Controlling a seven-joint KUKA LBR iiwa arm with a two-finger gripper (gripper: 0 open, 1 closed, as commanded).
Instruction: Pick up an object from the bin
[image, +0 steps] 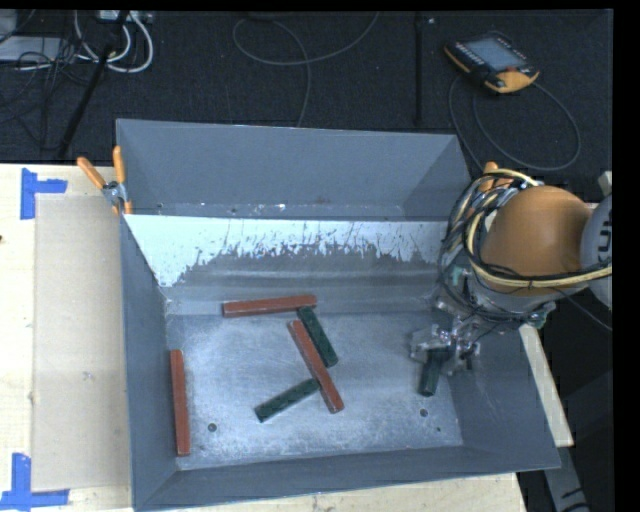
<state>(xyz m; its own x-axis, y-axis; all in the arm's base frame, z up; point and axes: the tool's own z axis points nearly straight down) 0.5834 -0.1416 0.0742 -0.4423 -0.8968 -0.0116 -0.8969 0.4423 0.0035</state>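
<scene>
You see the gripper (440, 352) low over the floor of the grey bin (290, 190), close to its right wall. A short dark green bar (430, 379) shows just at its tip, pointing toward the front edge. You cannot tell whether the gripper is apart, together or clamped on this bar. In the middle of the bin, one long red-brown bar (316, 366) lies crossed with two dark green bars (316, 336). Another red-brown bar (268, 306) lies nearer the back wall, and a third red-brown bar (179, 402) lies along the left wall.
</scene>
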